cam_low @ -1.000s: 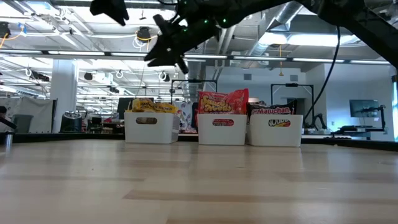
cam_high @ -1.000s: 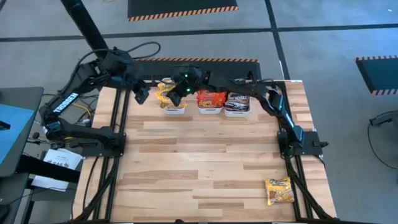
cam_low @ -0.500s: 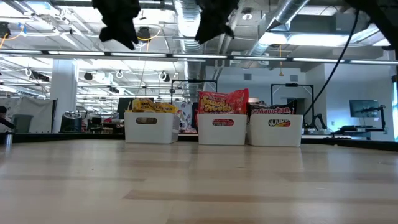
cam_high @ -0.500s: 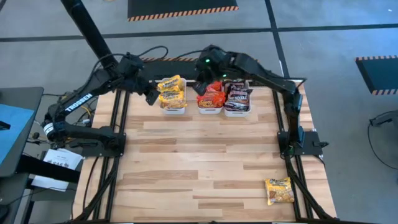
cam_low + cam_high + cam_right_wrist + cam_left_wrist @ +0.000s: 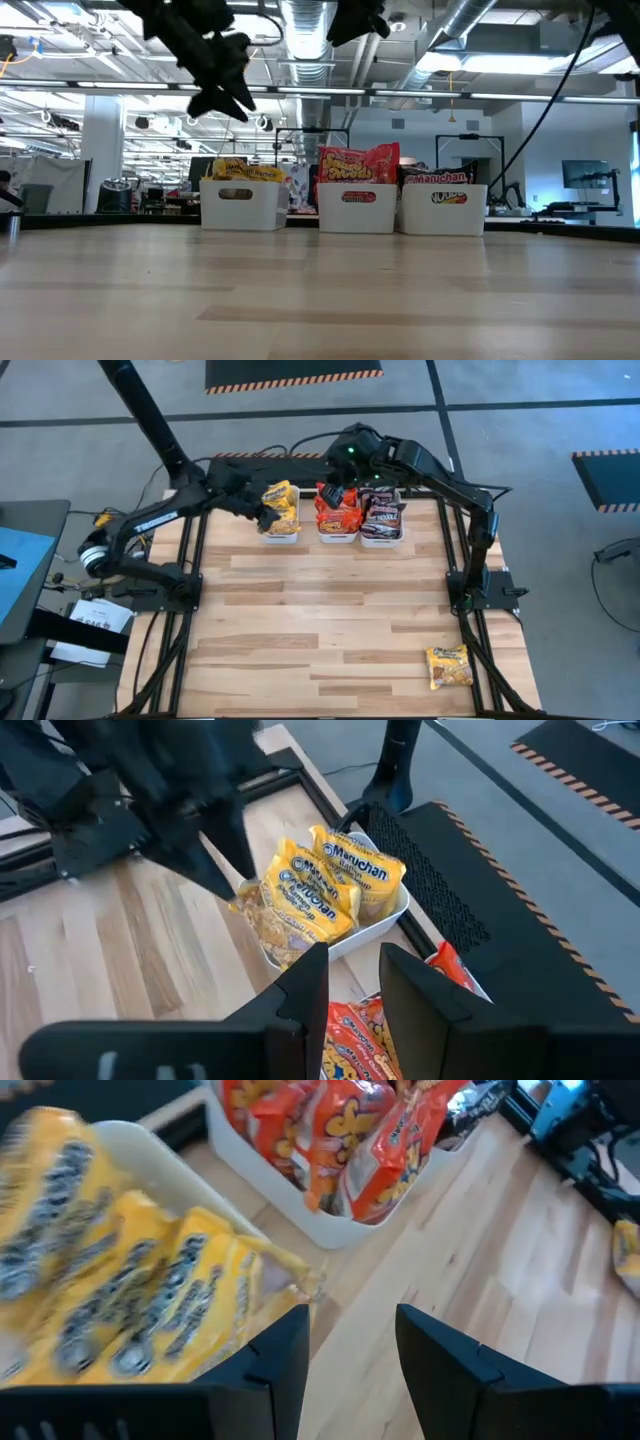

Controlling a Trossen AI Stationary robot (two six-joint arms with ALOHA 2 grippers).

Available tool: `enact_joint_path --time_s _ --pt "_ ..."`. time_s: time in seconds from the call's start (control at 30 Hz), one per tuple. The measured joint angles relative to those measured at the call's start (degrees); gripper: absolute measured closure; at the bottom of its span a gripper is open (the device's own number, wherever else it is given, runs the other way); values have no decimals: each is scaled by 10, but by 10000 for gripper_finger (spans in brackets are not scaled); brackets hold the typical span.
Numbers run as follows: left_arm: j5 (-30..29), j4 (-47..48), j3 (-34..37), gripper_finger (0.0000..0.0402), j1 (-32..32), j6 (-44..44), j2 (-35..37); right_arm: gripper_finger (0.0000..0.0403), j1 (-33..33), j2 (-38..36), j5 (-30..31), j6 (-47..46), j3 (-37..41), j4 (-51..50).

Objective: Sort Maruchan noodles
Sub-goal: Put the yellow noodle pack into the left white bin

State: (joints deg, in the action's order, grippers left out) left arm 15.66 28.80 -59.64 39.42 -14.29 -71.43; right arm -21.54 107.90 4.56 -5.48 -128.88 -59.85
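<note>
Bins (image 5: 339,538) full of sorted packets (image 5: 279,503)

Yellow packets (image 5: 279,502) in a white bin (image 5: 279,536), red-orange packets (image 5: 338,510) in the middle bin, dark brown packets (image 5: 382,513), a lone yellow packet (image 5: 449,666), pale striped wood desk (image 5: 320,620), black arms

A light wooden counter (image 5: 330,620) stands on a grey floor (image 5: 540,400) crossed by dark lines. Beyond the counter, hazard-striped black mats (image 5: 292,374) lie on that floor. Above it run ceiling ducts (image 5: 300,30) and strip lights (image 5: 520,97).
</note>
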Motion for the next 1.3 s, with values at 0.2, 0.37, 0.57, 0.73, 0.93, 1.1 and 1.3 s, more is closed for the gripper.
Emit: enact_joint_path --time_s 0.2,0.37,0.57,0.73,0.93,1.1,1.3 --pt "10 -7 -5 265 4 10 -89 286 0 0 0 0 0 -16" --pt "38 1 -6 265 13 10 -137 286 0 0 0 0 0 -35" --pt "48 17 -6 265 19 -2 -169 286 0 0 0 0 0 -35" --pt "16 26 -7 265 19 -2 -193 286 0 1 0 0 0 -35" --pt "-10 23 -9 265 21 -4 -221 286 0 1 0 -1 0 -36" --pt "-49 7 -6 265 25 -4 -240 286 0 1 0 -1 0 -36" --pt "-43 -4 -6 265 28 11 -242 286 2 1 0 -1 0 -38"
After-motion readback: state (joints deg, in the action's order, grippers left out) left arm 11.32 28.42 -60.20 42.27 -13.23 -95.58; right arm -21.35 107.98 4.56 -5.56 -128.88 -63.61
